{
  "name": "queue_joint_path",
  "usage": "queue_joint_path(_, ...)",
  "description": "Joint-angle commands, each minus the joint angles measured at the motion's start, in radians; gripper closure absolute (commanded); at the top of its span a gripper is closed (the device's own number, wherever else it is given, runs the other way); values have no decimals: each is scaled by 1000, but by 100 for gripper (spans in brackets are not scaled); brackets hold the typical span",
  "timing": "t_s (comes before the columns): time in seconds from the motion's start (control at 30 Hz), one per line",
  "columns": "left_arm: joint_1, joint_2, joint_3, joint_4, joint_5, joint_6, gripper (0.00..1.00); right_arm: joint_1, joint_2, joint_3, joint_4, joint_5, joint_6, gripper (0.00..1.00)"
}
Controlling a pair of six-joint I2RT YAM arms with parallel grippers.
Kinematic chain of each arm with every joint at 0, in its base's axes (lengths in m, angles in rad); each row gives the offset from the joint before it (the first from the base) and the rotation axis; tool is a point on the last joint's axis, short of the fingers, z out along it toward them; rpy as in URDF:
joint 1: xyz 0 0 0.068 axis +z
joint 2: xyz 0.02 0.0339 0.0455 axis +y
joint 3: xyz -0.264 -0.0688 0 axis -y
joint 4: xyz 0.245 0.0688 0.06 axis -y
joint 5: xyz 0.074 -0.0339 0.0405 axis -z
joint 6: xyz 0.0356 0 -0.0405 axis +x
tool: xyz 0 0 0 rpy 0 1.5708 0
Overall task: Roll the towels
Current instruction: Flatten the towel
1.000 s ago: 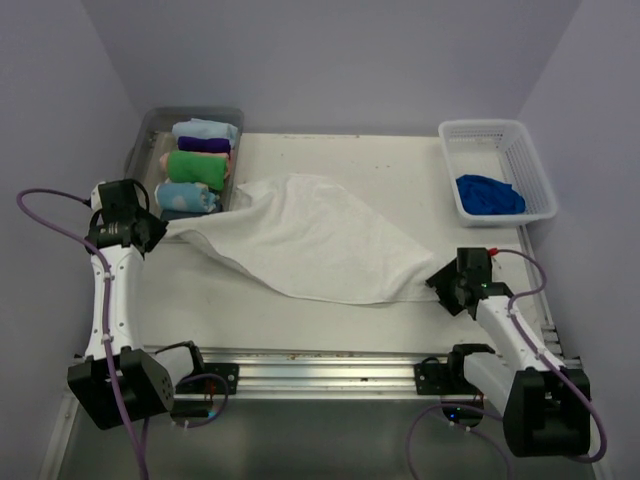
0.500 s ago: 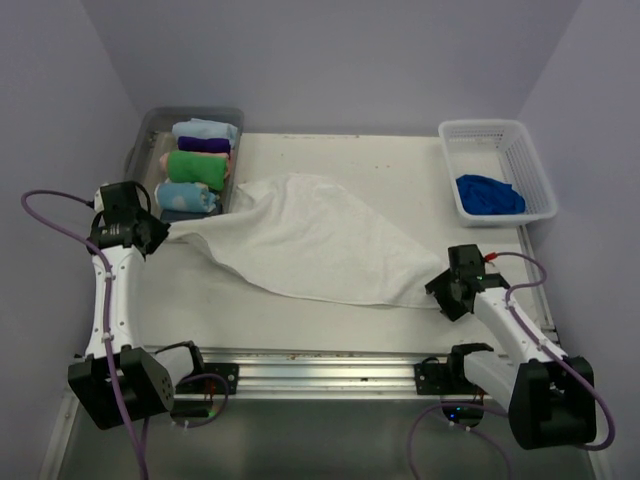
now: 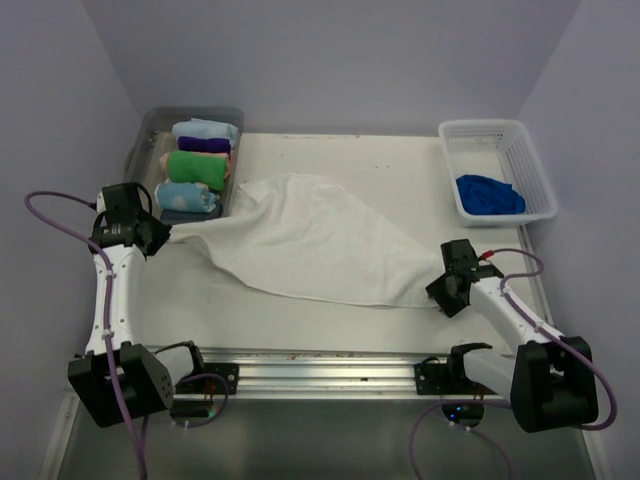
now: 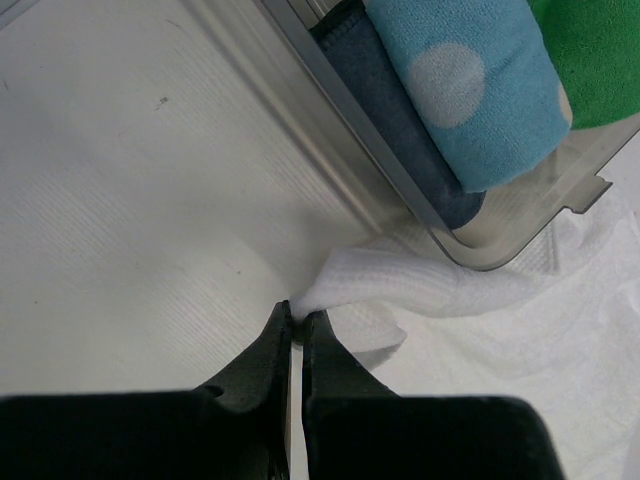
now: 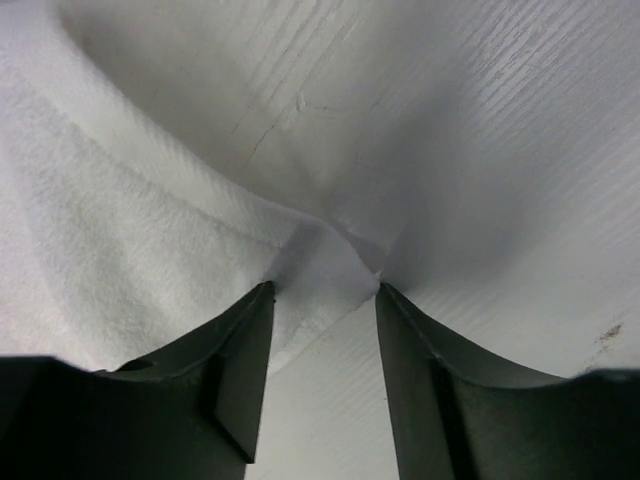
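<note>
– Lying on the table (image 3: 400, 165), the white towel (image 3: 320, 240): which way does it run?
– Its long axis goes slantwise, from one corner at the far left beside the clear bin (image 3: 190, 112) to another at the near right. It is spread loosely, wide in the middle and narrowing toward both ends.
– And the left gripper (image 4: 297, 318)?
– Its jaws are pinched tight on the left corner, which is drawn out into a thin tail just beside the bin's corner.
– The right gripper (image 5: 320, 290)?
– Its jaws stand apart, low at the table, with the towel's right corner lying between them. They are not clamped on it.
– Where is the blue towel (image 3: 490, 193)?
– It sits crumpled in the white basket (image 3: 482, 125) at the far right, well apart from both arms.
</note>
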Motion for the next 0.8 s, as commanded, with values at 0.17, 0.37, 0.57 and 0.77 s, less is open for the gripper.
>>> queue_joint_path(0.17, 11, -6, 22, 37, -4, 23, 100, 6, 124, -59, 85, 12, 53, 68)
queue_joint_path(0.37, 13, -9, 25, 35, -7, 26, 100, 5, 120, -56, 72, 20, 53, 96)
queue_joint_path(0.57, 11, 2, 22, 38, 16, 40, 100, 6, 0, 25, -42, 63, 18, 100)
queue_joint_path(0.77, 11, 25, 76, 21, 76, 66, 100, 2, -156, 302, -171, 144, -78, 100)
